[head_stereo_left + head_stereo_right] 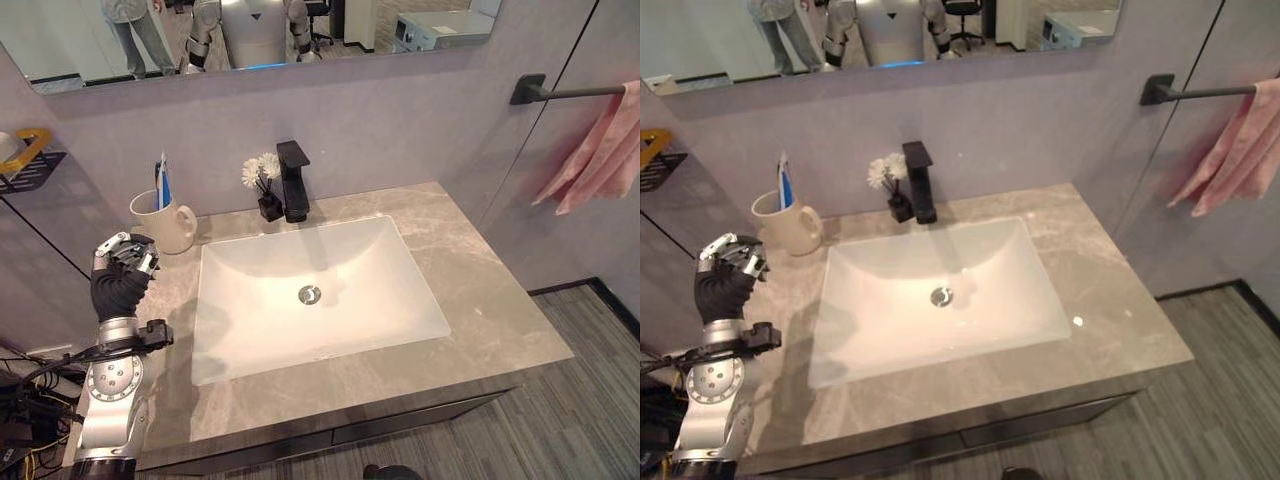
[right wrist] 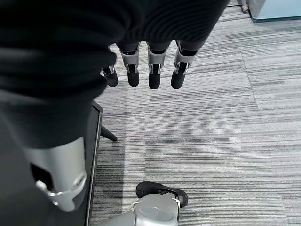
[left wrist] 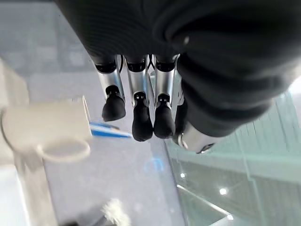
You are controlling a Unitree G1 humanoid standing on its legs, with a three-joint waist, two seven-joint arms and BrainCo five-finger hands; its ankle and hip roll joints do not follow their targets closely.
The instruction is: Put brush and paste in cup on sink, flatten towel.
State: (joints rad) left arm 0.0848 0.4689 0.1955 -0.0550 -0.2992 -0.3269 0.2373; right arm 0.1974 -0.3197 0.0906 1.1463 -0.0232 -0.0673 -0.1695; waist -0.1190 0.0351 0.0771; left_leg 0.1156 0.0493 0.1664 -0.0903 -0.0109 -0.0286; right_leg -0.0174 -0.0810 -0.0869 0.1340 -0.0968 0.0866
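A cream cup (image 1: 165, 222) stands on the counter at the back left of the sink, also showing past my fingers as the cup (image 3: 51, 127). A blue-and-white brush or paste (image 1: 163, 180) sticks up out of it; I cannot tell whether both are inside. My left hand (image 1: 122, 272) hovers over the counter just in front of the cup, fingers curled, holding nothing. A pink towel (image 1: 600, 150) hangs bunched on a black bar (image 1: 560, 92) on the right wall. My right hand (image 2: 150, 66) hangs low over the striped floor with relaxed fingers and nothing in it.
A white basin (image 1: 225, 360) is set into the grey marble counter (image 1: 490, 320). Behind it stand a black faucet (image 1: 293, 180) and a small pot of white flowers (image 1: 264, 175). A black wire shelf (image 1: 30, 165) juts from the left wall. The mirror shows a person's legs.
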